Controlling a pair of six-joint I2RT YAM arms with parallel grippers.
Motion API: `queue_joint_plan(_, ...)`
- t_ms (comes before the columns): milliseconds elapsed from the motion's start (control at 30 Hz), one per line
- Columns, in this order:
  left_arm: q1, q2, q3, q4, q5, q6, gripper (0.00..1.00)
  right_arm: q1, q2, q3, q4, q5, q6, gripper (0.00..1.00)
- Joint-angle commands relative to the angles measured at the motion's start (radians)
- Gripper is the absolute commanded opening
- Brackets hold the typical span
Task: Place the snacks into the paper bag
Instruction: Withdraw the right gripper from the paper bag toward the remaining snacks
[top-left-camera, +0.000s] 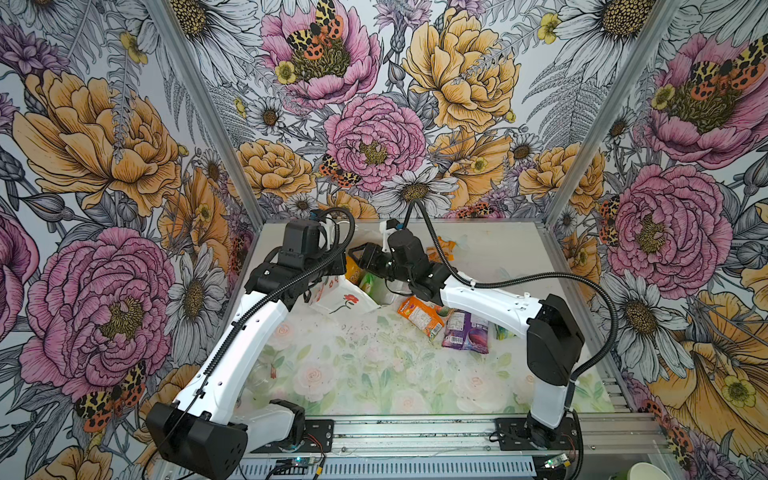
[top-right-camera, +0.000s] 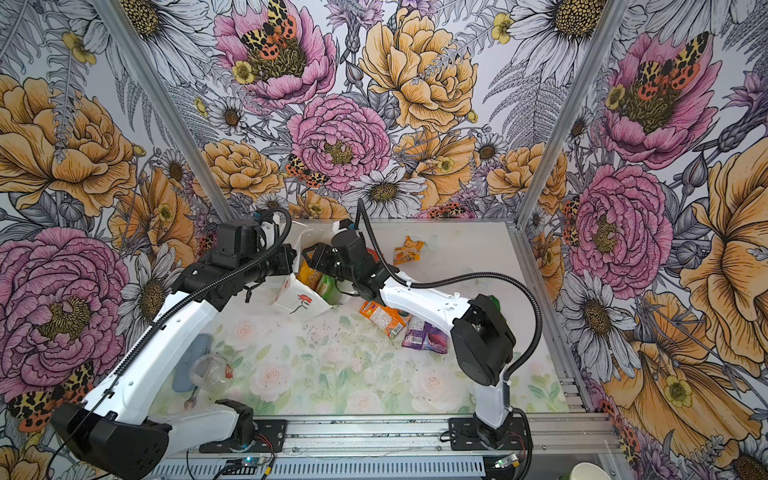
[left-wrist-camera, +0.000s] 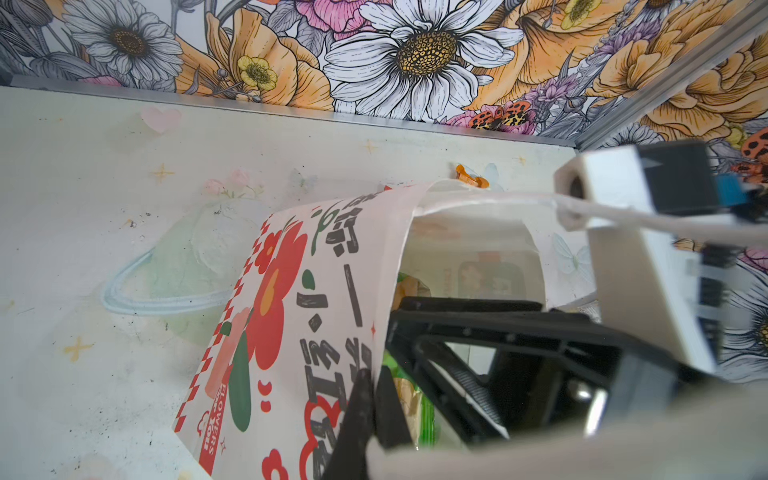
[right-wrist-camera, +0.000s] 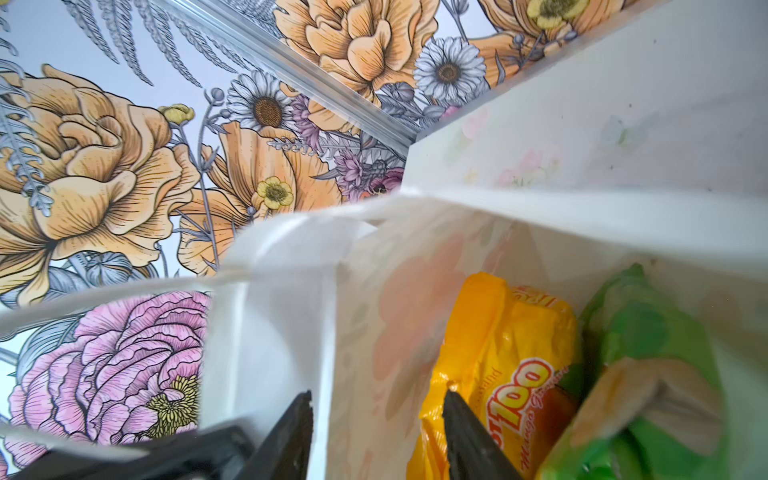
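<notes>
Both grippers are at the paper bag (top-left-camera: 340, 297), which stands rear-left on the table (top-left-camera: 374, 374) with its mouth open. Left gripper (left-wrist-camera: 374, 382): fingers pinched tight on the bag's printed side wall, apparently keeping the mouth spread. Inside lie a yellow packet (right-wrist-camera: 498, 353) and a green packet (right-wrist-camera: 648, 345). Right gripper (right-wrist-camera: 378, 395): fingers parted over the mouth, holding nothing. Rightward on the table lie an orange packet (top-left-camera: 419, 313) and a purple packet (top-left-camera: 465, 332). Judged light, crinkly and slippery; pinch at a sealed end.

paper bag (left-wrist-camera: 332, 291): matt printed paper | yellow packet (right-wrist-camera: 494, 332), green packet (right-wrist-camera: 648, 328): glossy crinkled plastic | desk (top-left-camera: 374, 374): smooth, matt, speckled
</notes>
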Motion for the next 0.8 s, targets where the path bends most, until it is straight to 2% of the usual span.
queue_joint_plan(0,0.035,0.008,-0.002,0.033,0.037,-0.026,0.00,-0.020,-0.078,0.042,-0.031,-0.036,-0.082,0.54)
queue_joint_plan(67,0.058,0.016,0.003,0.022,0.037,-0.024,0.00,-0.025,-0.095,0.045,-0.045,-0.060,-0.104,0.54)
queue_joint_plan(300,0.099,0.029,0.004,-0.005,0.016,-0.005,0.00,-0.140,-0.185,0.025,-0.146,-0.136,-0.195,0.54)
queue_joint_plan(367,0.107,0.033,-0.001,-0.013,0.018,-0.003,0.00,-0.195,-0.238,-0.028,-0.177,-0.137,-0.212,0.54)
queue_joint_plan(500,0.102,0.033,0.002,-0.038,-0.047,0.002,0.00,-0.291,-0.365,-0.160,-0.214,-0.092,-0.254,0.54)
queue_joint_plan(767,0.140,-0.017,-0.064,-0.026,-0.047,-0.006,0.00,-0.464,-0.534,-0.375,-0.359,-0.046,-0.303,0.53)
